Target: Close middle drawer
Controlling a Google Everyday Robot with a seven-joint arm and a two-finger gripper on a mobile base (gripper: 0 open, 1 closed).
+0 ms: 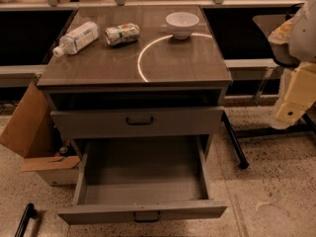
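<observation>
The middle drawer (143, 189) stands pulled far out at the lower centre of the frame, with its slim front panel and small dark handle (146, 216) near the bottom edge. Above it sits a taller-fronted drawer (94, 124). The gripper (289, 107) hangs at the right edge, well apart from the cabinet; whether it is spread or pressed together, I cannot tell. On the cabinet top (187, 63) lie a plastic bottle (76, 37) and a can (122, 34), with a white bowl (182, 23) standing beside them.

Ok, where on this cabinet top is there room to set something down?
The front half of the countertop, ahead of the water bottle, can and bowl, is bare. The back edge is crowded. The open middle drawer is empty too. End effector hangs beyond the countertop's right edge.
</observation>
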